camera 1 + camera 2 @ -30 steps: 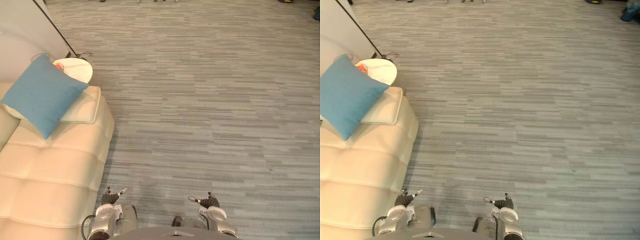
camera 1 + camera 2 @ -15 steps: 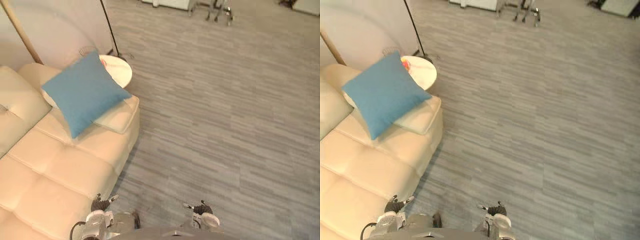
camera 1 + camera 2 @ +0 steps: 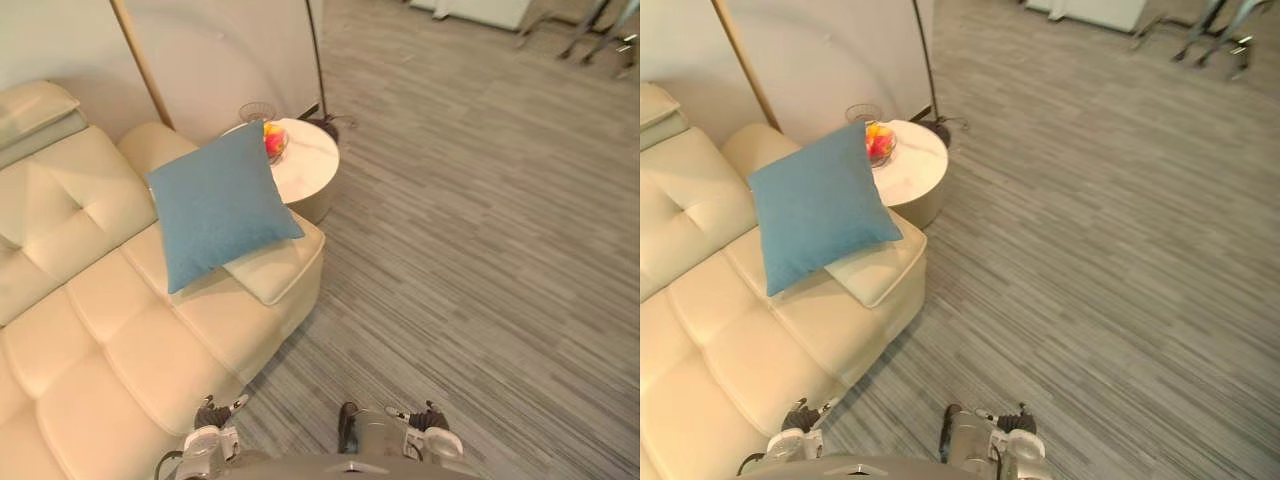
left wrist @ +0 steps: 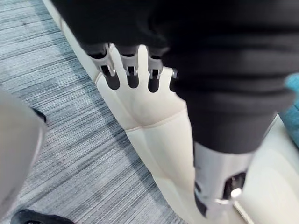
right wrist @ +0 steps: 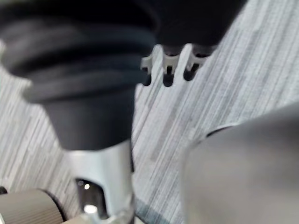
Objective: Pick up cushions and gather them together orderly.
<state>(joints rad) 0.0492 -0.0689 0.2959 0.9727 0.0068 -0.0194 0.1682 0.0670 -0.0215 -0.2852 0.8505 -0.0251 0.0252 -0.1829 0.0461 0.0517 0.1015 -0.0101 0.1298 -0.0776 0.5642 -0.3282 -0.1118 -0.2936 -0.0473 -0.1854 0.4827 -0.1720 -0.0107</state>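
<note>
Left eye view: a blue cushion (image 3: 220,205) leans on a cream cushion (image 3: 272,272) at the sofa's (image 3: 120,340) end, just beside a round white surface (image 3: 310,165).

Left wrist view: the left hand (image 4: 132,70) hangs loose-fingered and empty above the sofa's edge.

Right wrist view: the right hand (image 5: 168,70), fingers slack and empty, hangs over carpet (image 5: 233,84).

A blue square cushion (image 3: 220,205) sits tilted at the end of the cream sofa (image 3: 120,340), one corner pointing up just beside the round side table (image 3: 310,165); its lower part rests on the seat; partly under it lies a flat cream cushion (image 3: 278,270), the sofa's own colour, near the seat's front edge; the two touch.
</note>
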